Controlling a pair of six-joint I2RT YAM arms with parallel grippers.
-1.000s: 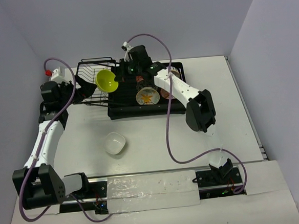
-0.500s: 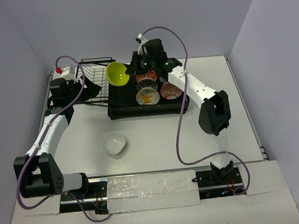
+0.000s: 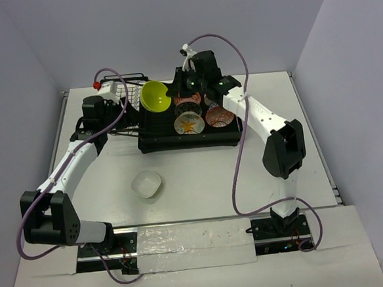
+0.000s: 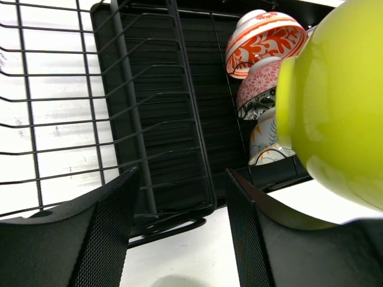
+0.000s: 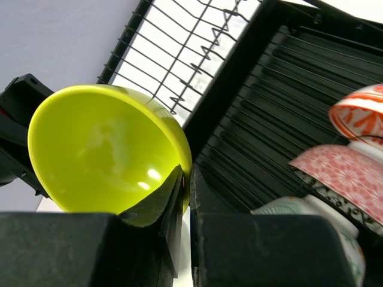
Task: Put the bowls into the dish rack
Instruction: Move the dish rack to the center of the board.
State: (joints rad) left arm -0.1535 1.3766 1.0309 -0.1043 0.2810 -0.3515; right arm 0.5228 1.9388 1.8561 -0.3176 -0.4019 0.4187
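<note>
My right gripper (image 3: 174, 92) is shut on the rim of the lime green bowl (image 3: 154, 95), which hangs tilted over the left end of the black dish rack (image 3: 191, 141). In the right wrist view the fingers pinch the green bowl (image 5: 102, 149) at its edge. Several patterned bowls stand on edge in the rack: red-orange (image 3: 187, 100), white with orange leaves (image 3: 187, 125) and other patterned ones (image 3: 219, 116). The plain cream bowl (image 3: 146, 184) sits on the table in front. My left gripper (image 4: 182, 182) is open and empty, beside the rack's wire basket (image 4: 60, 101), with the green bowl (image 4: 341, 107) close on its right.
The wire basket (image 3: 130, 90) is attached to the rack's left side, against the back wall. The left arm (image 3: 74, 158) stretches along the table's left side. A purple cable (image 3: 239, 160) loops down from the right arm over the table.
The right arm carried the green bowl rightward and slightly back, over the rack's left end. The left arm swung right toward the wire basket, and its jaws narrowed.
</note>
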